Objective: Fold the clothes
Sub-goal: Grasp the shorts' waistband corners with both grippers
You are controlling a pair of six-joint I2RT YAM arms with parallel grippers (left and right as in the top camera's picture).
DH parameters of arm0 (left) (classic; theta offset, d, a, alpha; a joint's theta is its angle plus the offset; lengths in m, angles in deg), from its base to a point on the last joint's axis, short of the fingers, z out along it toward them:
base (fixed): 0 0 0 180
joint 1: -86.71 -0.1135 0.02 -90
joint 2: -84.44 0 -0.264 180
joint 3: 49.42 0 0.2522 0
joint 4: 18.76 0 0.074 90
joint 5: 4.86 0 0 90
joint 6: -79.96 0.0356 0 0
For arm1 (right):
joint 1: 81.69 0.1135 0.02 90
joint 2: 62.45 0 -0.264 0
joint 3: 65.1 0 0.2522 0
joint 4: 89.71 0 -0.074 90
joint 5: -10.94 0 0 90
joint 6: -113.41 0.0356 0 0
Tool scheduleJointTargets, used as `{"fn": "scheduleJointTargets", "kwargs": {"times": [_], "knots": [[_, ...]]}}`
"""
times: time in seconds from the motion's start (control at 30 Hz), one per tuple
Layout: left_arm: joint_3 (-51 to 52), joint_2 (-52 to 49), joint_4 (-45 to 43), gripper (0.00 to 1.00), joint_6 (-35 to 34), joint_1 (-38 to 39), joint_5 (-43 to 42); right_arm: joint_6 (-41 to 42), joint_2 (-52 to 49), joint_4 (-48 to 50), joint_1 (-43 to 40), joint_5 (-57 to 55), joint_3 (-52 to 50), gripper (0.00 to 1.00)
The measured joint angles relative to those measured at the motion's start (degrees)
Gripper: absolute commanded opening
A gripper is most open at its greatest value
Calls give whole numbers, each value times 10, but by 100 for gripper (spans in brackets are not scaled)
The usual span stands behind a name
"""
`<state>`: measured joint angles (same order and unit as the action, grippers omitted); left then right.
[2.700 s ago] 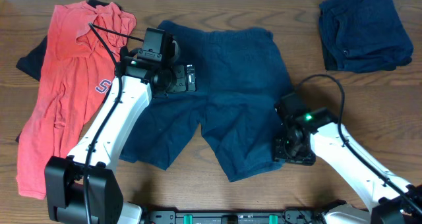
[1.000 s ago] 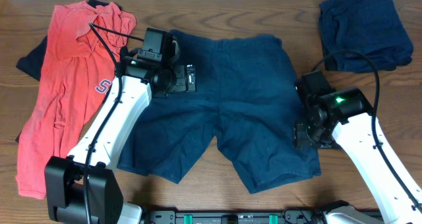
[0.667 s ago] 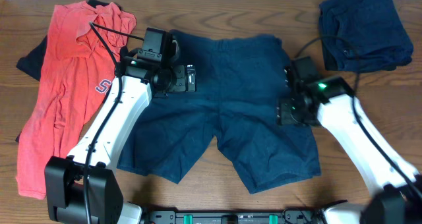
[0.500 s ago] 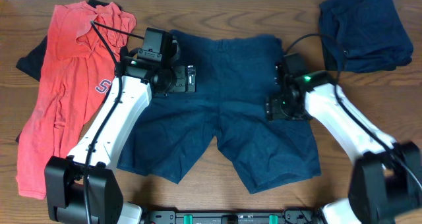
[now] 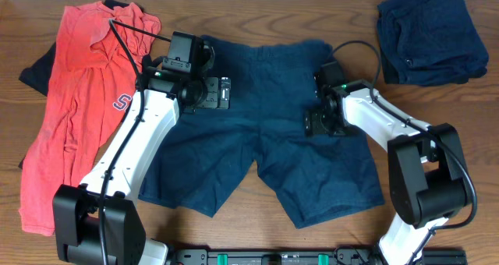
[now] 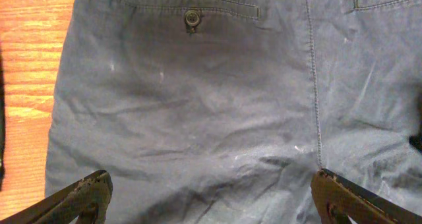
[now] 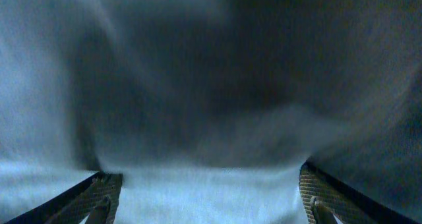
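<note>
Dark blue shorts lie spread flat on the table, waistband at the far side, both legs toward me. My left gripper is open over the shorts' upper left part; its wrist view shows the back pocket button and the centre seam, with both fingers wide apart above the cloth. My right gripper is open low over the shorts' right half; its wrist view shows blurred blue fabric between the spread fingers.
A red shirt lies at the left over a dark garment. A folded dark blue garment sits at the far right corner. Bare wood shows at the front corners.
My right arm has swung from the right leg's hem up and left onto the shorts' right half. The right leg now lies spread out flat. The left arm has stayed put.
</note>
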<state>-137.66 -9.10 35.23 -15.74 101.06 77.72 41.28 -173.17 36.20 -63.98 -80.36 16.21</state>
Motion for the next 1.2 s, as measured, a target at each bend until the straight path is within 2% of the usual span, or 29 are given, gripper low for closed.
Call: {"fn": "scheduleJointTargets", "kwargs": {"times": [0.27, 0.5, 0.63, 0.9, 1.07, 1.2], "knots": [[0, 0, 0, 98, 0, 0, 3, 5, -61, 217, -40, -47, 28, 84], [1, 0, -14, 98, 0, 0, 3, -5, -107, 427, -71, -31, 27, 88], [1, -12, -41, 98, 12, 0, 4, -7, -117, 366, -79, 14, 75, 99], [1, -102, -156, 98, 45, -41, 27, -34, -107, 121, -56, 156, 196, 99], [-12, -168, -225, 98, 61, -130, -36, -68, -43, 20, -16, 197, 240, 99], [-44, -230, -238, 98, 69, -192, -118, -83, 13, -30, 18, 189, 250, 99]]}}
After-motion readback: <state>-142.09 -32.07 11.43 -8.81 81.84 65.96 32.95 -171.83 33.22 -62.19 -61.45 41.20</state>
